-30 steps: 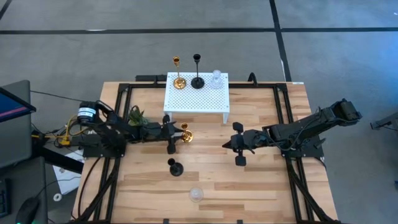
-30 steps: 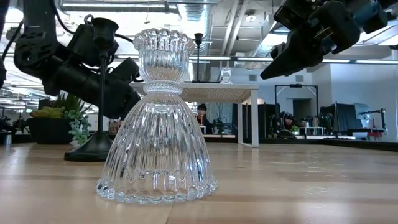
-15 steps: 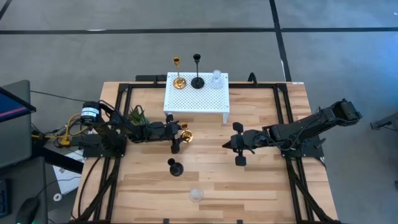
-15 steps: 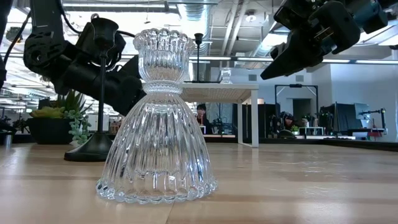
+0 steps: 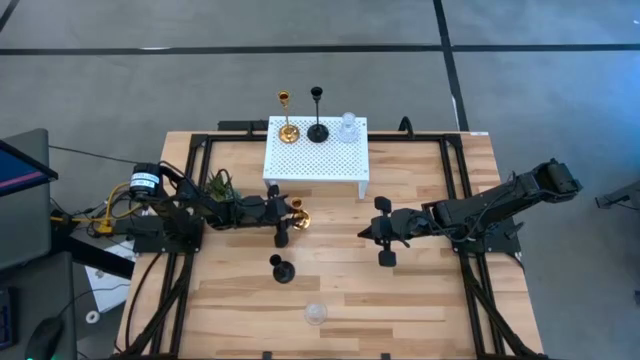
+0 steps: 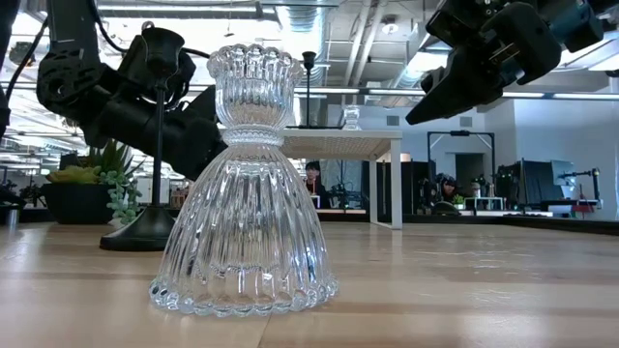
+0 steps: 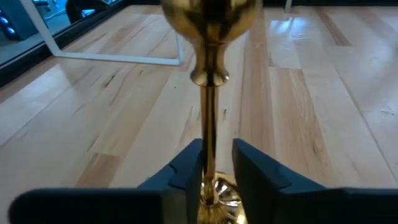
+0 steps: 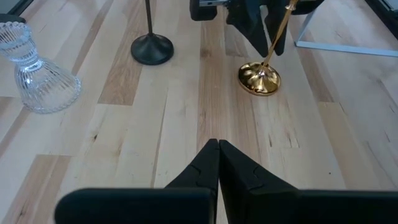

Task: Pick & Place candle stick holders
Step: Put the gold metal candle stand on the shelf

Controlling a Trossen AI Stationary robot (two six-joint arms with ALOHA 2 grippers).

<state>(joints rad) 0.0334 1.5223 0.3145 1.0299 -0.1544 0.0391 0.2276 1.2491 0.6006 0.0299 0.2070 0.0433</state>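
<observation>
Jaws of left gripper (image 7: 209,163) closing around shiny gold candle stick holder's (image 7: 210,93) stem; full closing advised before vertical lift; right gripper (image 8: 217,155) jaws closed, empty.

Wooden table (image 5: 420,300) carries a white stand (image 5: 318,158), plant (image 5: 218,187), and gold (image 5: 299,217), black (image 5: 283,271) and glass holders (image 5: 315,313).

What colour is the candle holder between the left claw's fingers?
Shiny gold candle holder; the left wrist view shows it best, stem between the left claw fingers.
</observation>
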